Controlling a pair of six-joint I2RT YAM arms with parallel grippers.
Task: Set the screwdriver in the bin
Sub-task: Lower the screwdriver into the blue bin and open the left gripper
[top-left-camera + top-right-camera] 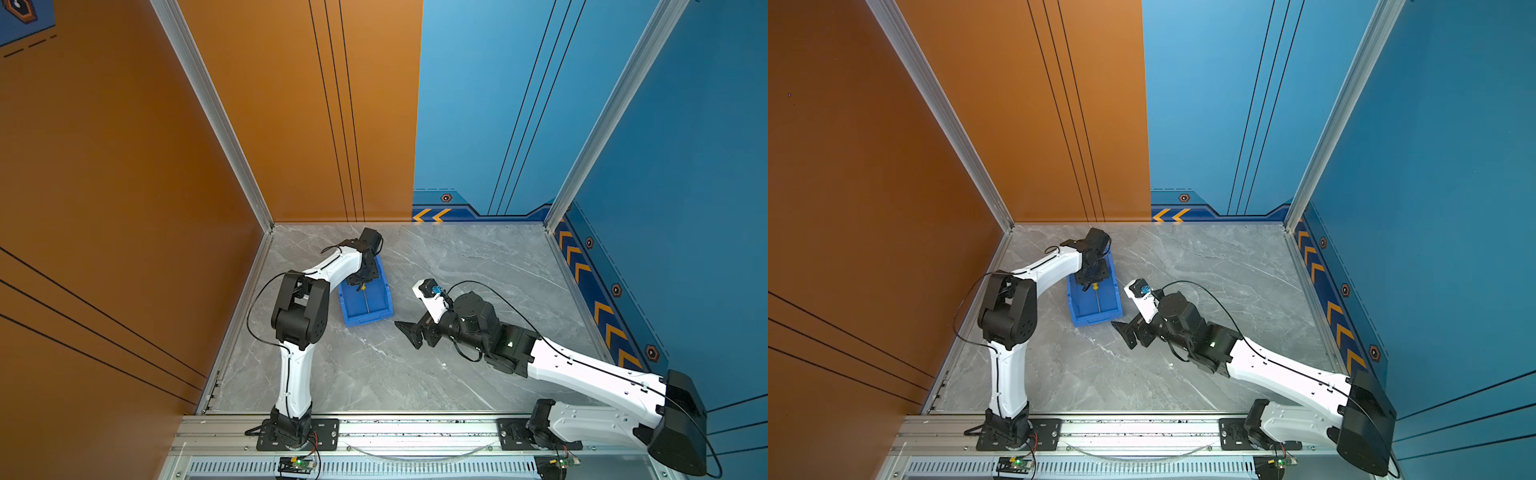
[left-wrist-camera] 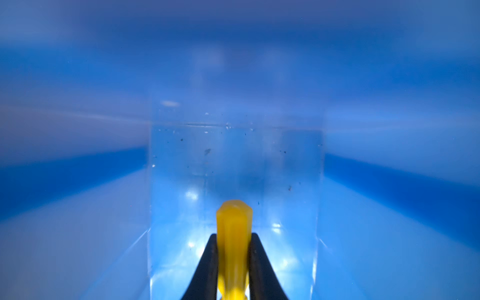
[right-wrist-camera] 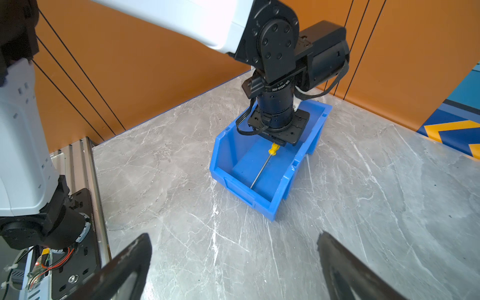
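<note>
Screwdriver (image 3: pixel 262 166): inside the blue storage bin (image 3: pixel 242 188) — yellow handle raised over the back half, thin shaft slanting down toward the lower lipped front, tip seemingly at the floor beside the front wall.
Bin place: on the grey marble bench (image 3: pixel 168 161), near its left edge, toward the back left corner.
Left claw (image 2: pixel 233 235): clenched on the handle, one finger pressed to each side, low between the bin's side walls.
Right claw (image 3: pixel 233 241): spread wide and empty, hovering over the bench just off the bin's front corner.
Step in hand: probably the letting-go, with only release and retreat left.
Risk on release: handle apparently clear of the floor, so a short drop and a bounce. Tip close to the low front lip, possibly sliding up and over it.
Risk of sticking: handle wedged between the fingers, but unlikely to be lifted out again once they open.
Risk on retreat: wrist plate (image 3: pixel 280 124) close to the walls — a sideways exit likely to knock or drag the light bin.
Risk from the right: slight, a small forward drift likely to pass above the bin's front corner.
</note>
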